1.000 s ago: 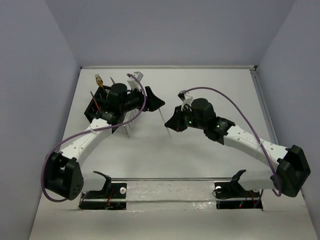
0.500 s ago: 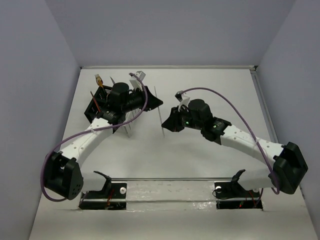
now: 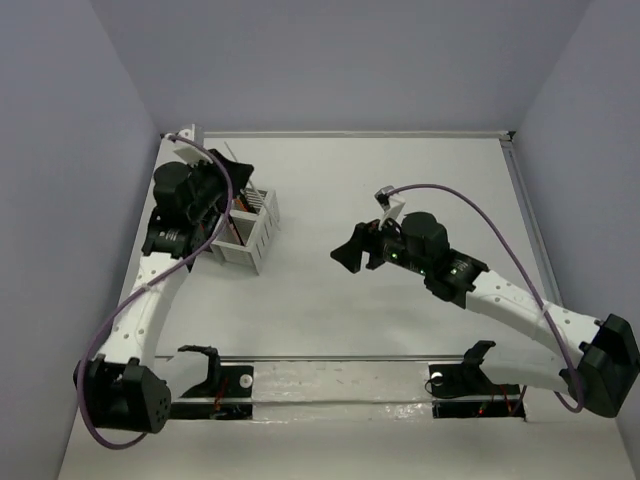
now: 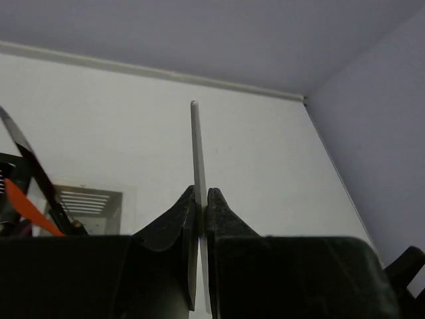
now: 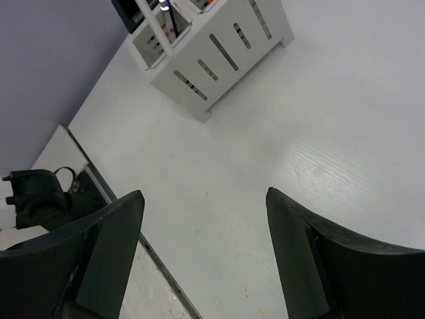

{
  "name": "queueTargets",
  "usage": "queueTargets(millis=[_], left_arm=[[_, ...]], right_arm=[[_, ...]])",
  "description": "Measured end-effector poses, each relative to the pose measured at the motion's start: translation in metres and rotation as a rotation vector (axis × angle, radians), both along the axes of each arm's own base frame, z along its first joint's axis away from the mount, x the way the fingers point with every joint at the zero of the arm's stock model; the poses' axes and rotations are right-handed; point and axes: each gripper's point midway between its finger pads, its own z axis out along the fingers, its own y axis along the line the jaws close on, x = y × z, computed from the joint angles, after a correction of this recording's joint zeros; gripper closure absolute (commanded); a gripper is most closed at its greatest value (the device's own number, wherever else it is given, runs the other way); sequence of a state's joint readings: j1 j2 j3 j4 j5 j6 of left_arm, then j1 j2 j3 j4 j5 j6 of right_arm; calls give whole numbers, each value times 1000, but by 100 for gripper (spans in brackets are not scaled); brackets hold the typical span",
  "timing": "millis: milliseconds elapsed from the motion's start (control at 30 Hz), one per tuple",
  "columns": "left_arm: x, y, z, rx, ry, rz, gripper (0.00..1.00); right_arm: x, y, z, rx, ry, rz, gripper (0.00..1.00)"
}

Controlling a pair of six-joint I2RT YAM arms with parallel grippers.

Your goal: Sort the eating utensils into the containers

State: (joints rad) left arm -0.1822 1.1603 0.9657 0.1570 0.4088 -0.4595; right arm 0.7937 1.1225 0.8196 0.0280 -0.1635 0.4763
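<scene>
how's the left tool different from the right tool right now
The left tool is shut on a slim pale utensil that sticks straight out of it; the right tool is wide open and empty. The left tool is up by the white caddy; the right tool hangs apart from it, over the table. Both are black.

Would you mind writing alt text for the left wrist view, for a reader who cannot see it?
The left gripper is shut on a slim pale utensil that sticks up from its jaws. At lower left, an orange utensil and a dark utensil show near a white slotted container.
</scene>
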Motion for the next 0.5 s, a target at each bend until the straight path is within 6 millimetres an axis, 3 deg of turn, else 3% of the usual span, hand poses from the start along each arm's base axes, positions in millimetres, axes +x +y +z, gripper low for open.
queueTargets(millis=[100, 300, 367, 500], left_arm=[[-4, 50, 46, 9, -131, 193, 100], [-22, 100, 128, 32, -335, 460, 100], [-21, 116, 135, 49, -351, 547, 100], [-13, 155, 124, 119, -317, 751, 100]], right_arm=[[2, -7, -12, -28, 0, -29, 19], [1, -17, -44, -91, 27, -56, 19], [2, -19, -50, -106, 29, -64, 19], [4, -23, -55, -122, 20, -80, 19]])
